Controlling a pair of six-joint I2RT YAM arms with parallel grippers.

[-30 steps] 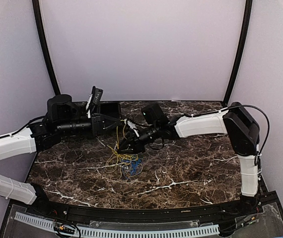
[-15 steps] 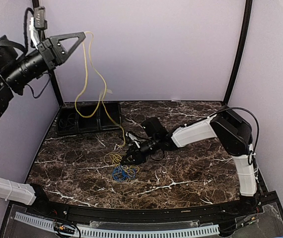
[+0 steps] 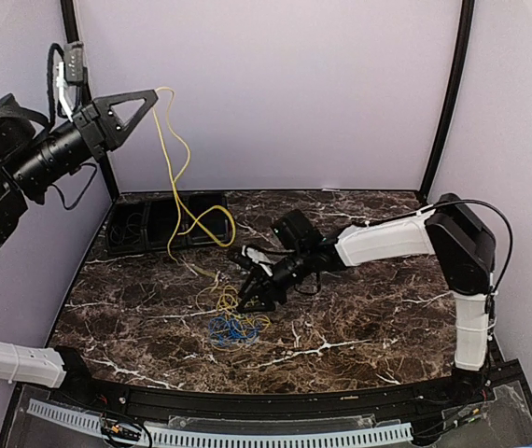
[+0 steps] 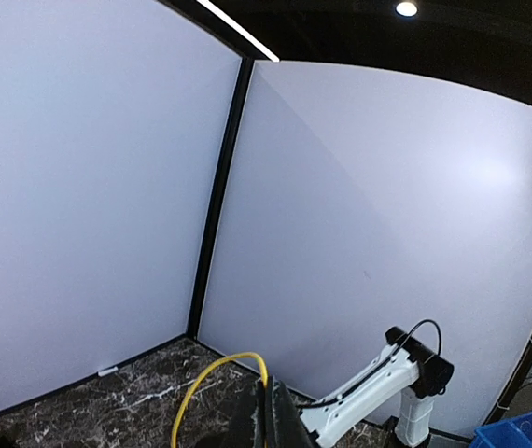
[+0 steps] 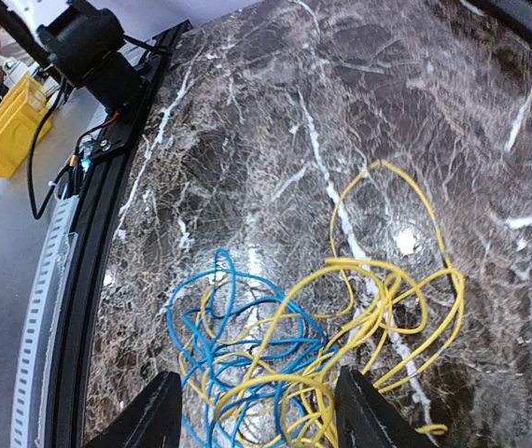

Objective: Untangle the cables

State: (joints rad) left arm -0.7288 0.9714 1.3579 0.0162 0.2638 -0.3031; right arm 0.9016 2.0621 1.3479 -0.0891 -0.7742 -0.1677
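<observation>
The yellow cable hangs from my left gripper, which is raised high at the upper left and shut on its end. It drops in a slack loop free of the tangle on the table. There another yellow cable's loops lie interlaced with the blue cable, also seen from above. In the left wrist view the shut fingertips pinch the yellow cable. My right gripper is low over the tangle and open, one finger on each side of the mixed loops.
A black compartment tray with dark coiled cable inside stands at the back left of the marble table. Black frame posts rise at the back corners. The table's front rail runs close to the tangle.
The left gripper went from table height to high at the upper left, drawing the yellow cable up, then sank slightly. The right gripper opened over the tangle.
</observation>
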